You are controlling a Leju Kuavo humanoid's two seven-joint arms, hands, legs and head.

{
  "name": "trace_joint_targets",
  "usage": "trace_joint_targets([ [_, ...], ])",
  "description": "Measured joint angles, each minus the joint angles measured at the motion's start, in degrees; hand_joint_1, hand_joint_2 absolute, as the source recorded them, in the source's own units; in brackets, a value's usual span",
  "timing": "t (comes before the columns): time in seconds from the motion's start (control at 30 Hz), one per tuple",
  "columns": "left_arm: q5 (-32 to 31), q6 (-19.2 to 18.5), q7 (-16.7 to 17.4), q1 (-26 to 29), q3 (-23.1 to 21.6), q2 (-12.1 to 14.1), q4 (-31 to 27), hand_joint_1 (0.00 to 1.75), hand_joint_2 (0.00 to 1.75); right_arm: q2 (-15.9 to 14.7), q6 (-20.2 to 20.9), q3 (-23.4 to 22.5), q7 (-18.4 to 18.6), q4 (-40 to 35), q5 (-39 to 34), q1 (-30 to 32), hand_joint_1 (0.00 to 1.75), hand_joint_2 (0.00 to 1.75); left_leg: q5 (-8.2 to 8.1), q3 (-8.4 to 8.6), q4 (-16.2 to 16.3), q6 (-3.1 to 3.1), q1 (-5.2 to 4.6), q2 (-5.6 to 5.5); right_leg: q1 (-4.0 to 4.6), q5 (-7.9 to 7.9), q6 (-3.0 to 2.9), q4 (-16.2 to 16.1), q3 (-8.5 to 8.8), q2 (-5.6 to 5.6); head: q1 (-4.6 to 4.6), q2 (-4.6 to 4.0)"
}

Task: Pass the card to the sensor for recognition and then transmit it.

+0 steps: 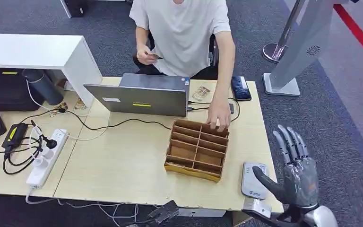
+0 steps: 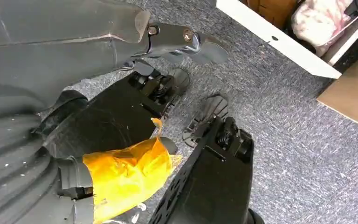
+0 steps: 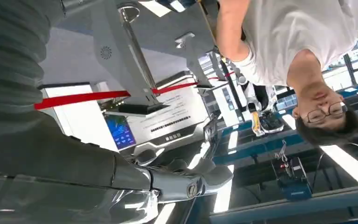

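Right hand: the right hand point(image 1: 297, 176) is raised beside the table's near right corner, upright, fingers slightly apart and straight, thumb out toward the table; it holds nothing.
Left hand: the left hand point(image 2: 51, 140) hangs low over grey carpet; its wrist view does not show the fingers well enough, so I cannot tell its state. Yellow tape point(image 2: 126, 175) is wrapped on it.
Sensor: the white card reader point(image 1: 254, 180) lies flat on the table point(image 1: 123, 161) at its near right edge, just beside the right hand's thumb.
Organiser: a wooden divided box point(image 1: 197, 149) stands mid-table; whether its compartments hold cards cannot be read.
Person: a seated person rests one hand point(image 1: 219, 117) on the box's far edge and holds a dark card point(image 1: 154, 56) in the other, near the body, well apart from the robot.
Laptop: a grey laptop point(image 1: 144, 93) stands beyond the box.
Step in hand (judgement): awaiting the card; task barely begun.
Recommended practice: keep the open hand steady for the handover, close on the card by its edge leaving the face clear, then lower it flat over the reader before passing it on.
Risk: a grip that covers the card face may block reading.
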Motion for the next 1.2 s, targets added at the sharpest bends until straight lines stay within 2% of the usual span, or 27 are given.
trace_joint_targets([
  [1.2, 0.33, 0.42, 0.87, 0.37, 0.28, 0.70, -0.07, 0.00, 1.75, 0.42, 1.86, -0.20, -3.02, 1.09, -2.69, 1.73, 0.00, 1.75, 0.00, 0.00, 0.00, 0.00, 0.00, 0.00, 0.00, 0.00, 0.00, 0.00, 0.01, 0.00, 0.00, 0.00],
])
